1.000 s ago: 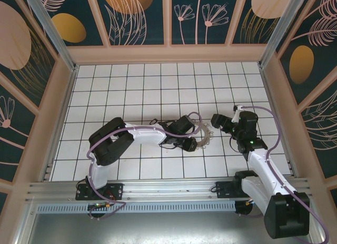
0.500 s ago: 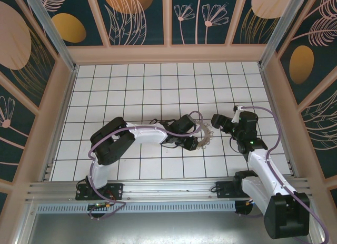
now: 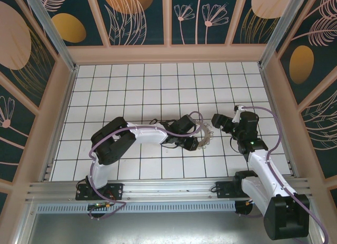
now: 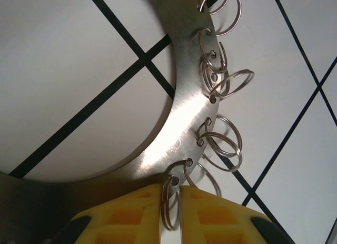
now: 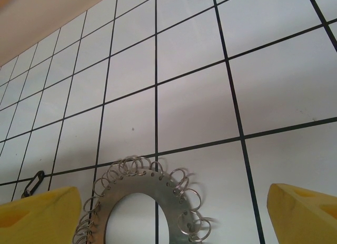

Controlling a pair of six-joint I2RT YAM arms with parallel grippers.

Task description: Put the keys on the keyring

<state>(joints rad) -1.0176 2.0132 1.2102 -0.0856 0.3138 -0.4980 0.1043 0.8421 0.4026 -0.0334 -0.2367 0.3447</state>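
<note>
The keyring (image 3: pixel 204 133) is a flat silver ring plate fringed with small split rings, lying on the tiled floor between the arms. In the left wrist view the keyring (image 4: pixel 179 112) curves over my yellow fingers (image 4: pixel 126 215). My left gripper (image 4: pixel 171 190) is shut on a split ring at the plate's near rim, and from above the left gripper (image 3: pixel 193 143) sits at the ring's lower left. My right gripper (image 3: pixel 217 120) hovers open just right of the ring. The keyring (image 5: pixel 142 194) shows between the wide-apart tips of that right gripper (image 5: pixel 174 196). A tiny dark thing, possibly the key (image 5: pixel 35 183), lies left of it.
White tiled floor (image 3: pixel 158 80) stretches free toward the back and left. Peach walls (image 3: pixel 168 53) enclose the area. The left arm (image 3: pixel 142 133) lies across the middle, with its purple cable looped over it.
The left gripper has shifted very slightly at the ring's rim. The right arm has stayed put.
</note>
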